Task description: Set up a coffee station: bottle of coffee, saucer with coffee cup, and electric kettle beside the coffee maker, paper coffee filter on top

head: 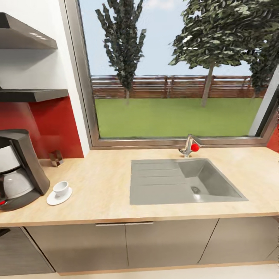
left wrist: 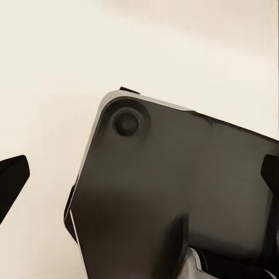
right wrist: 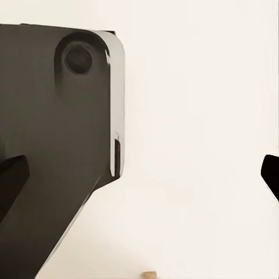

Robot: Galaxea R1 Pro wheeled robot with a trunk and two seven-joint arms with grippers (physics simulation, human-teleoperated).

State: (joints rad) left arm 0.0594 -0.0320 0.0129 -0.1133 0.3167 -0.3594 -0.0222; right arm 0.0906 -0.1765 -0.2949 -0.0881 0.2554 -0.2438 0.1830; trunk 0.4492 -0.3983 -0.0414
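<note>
The black coffee maker (head: pixel 19 170) with its glass carafe stands on the light wooden countertop (head: pixel 104 182) at the far left. Just right of it a white coffee cup (head: pixel 61 188) sits upright on a white saucer (head: pixel 58 197). In the left wrist view my left gripper (left wrist: pixel 139 180) is open, its dark fingertips (left wrist: pixel 11 181) wide apart over a dark robot panel (left wrist: pixel 174 186) and pale floor. The right wrist view has my right gripper (right wrist: pixel 141 174) open as well, nothing between its fingertips (right wrist: pixel 10 180).
A grey sink (head: pixel 182 182) with a red-knobbed faucet (head: pixel 189 146) is set in the counter's middle and right. Two dark shelves (head: pixel 31 94) hang at the upper left above a red backsplash. A small metal holder (head: pixel 57 158) stands behind the coffee maker. A big window fills the back wall.
</note>
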